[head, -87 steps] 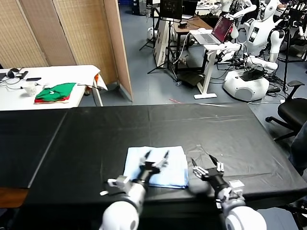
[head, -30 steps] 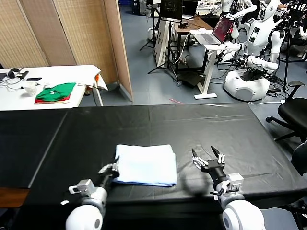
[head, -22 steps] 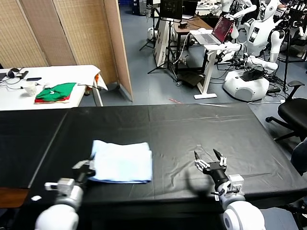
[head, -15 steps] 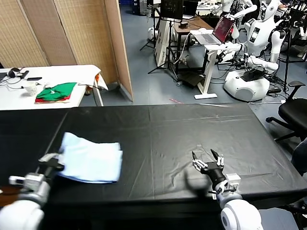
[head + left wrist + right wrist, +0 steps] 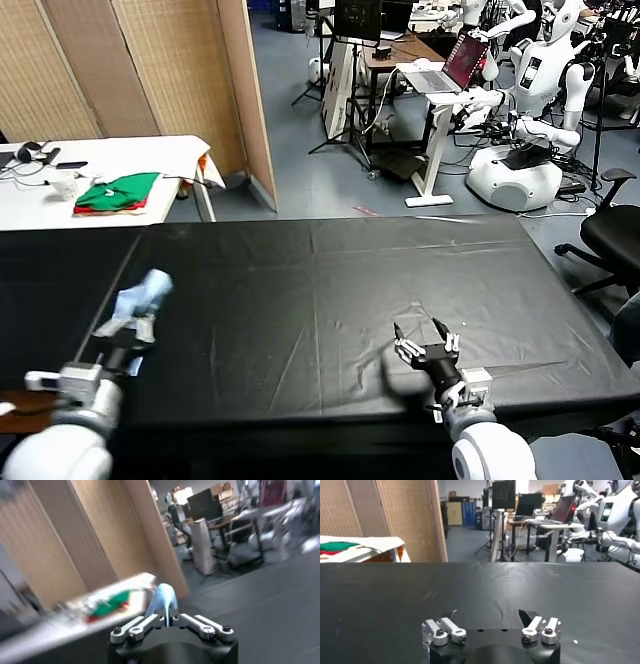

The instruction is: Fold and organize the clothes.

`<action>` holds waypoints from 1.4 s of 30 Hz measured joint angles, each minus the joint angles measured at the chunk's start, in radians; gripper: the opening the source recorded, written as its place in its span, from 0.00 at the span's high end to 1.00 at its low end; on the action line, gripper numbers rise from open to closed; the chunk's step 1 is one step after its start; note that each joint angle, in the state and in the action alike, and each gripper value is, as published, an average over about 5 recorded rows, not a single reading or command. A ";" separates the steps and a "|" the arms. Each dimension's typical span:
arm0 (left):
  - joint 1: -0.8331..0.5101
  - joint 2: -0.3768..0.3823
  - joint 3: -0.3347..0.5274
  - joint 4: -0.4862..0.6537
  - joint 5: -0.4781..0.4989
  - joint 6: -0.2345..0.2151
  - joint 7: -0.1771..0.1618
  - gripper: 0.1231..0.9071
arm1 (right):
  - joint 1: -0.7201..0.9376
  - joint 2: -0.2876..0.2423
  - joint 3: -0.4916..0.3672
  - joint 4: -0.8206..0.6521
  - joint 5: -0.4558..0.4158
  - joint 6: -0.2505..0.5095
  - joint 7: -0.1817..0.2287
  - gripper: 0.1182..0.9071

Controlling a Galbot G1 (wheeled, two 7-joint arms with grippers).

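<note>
**Inspector A:** Head view first. Where is the garment?

**Inspector B:** The pale blue T-shirt (image 5: 140,300) hangs bunched at the far left of the black table (image 5: 330,300), lifted off the surface. The left gripper (image 5: 128,335) has its fingers closed on the cloth's lower edge, at the near-left corner of the table.

**Inspector A:** And the other arm?

**Inspector B:** The right gripper (image 5: 425,347) sits low over the near-right part of the table, fingers spread wide, holding nothing. It is well apart from the shirt.

**Inspector A:** Background items?

**Inspector B:** 1 white side table (image 5: 100,165) at far left carries a green and red folded pile (image 5: 115,193).

**Inspector A:** Left wrist view?

**Inspector B:** Blurred. The 2 fingers meet at their tips, and a peak of blue cloth (image 5: 162,600) stands up from between them. The gripper (image 5: 169,622) is clamped on it.

**Inspector A:** Right wrist view?

**Inspector B:** The gripper (image 5: 491,621) shows both fingers far apart with bare black tabletop (image 5: 485,587) between them. No blue cloth in this view.
</note>
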 joint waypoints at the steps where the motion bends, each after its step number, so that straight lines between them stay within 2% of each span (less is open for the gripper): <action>1: -0.018 -0.022 0.036 0.007 -0.011 -0.001 0.000 0.93 | -0.003 0.002 -0.001 0.002 0.002 0.000 -0.002 0.00; 9: -0.144 -0.188 0.269 0.108 -0.004 -0.019 0.007 0.93 | -0.003 -0.015 -0.016 0.008 0.074 -0.031 -0.016 0.00; 14: -0.177 -0.250 0.336 0.145 0.022 -0.029 0.011 0.93 | 0.024 -0.030 -0.045 0.001 0.134 -0.064 -0.018 0.00; 17: -0.180 -0.274 0.355 0.152 0.040 -0.044 0.033 0.91 | 0.047 -0.038 -0.075 -0.003 0.182 -0.085 -0.023 0.00; 19: -0.176 -0.282 0.360 0.153 0.044 -0.059 0.057 0.83 | 0.064 -0.044 -0.100 -0.010 0.211 -0.100 -0.025 0.00; 22: -0.166 -0.284 0.355 0.147 0.016 -0.072 0.075 0.60 | 0.094 -0.051 -0.145 -0.024 0.240 -0.125 -0.018 0.00; 27: -0.161 -0.269 0.324 0.115 -0.082 -0.075 0.064 0.20 | 0.152 -0.047 -0.224 -0.054 0.248 -0.147 0.004 0.00; 30: -0.160 -0.251 0.297 0.100 -0.076 -0.087 0.064 0.05 | 0.190 -0.035 -0.276 -0.081 0.246 -0.148 0.013 0.00; 33: -0.149 -0.232 0.263 0.090 -0.046 -0.100 0.066 0.01 | 0.226 -0.016 -0.331 -0.115 0.240 -0.148 0.019 0.00; 37: -0.123 -0.222 0.218 0.080 -0.019 -0.110 0.067 0.00 | 0.262 0.006 -0.391 -0.165 0.233 -0.157 0.039 0.00; 42: -0.088 -0.228 0.176 0.069 -0.006 -0.113 0.060 0.00 | 0.279 0.029 -0.426 -0.207 0.244 -0.177 0.070 0.03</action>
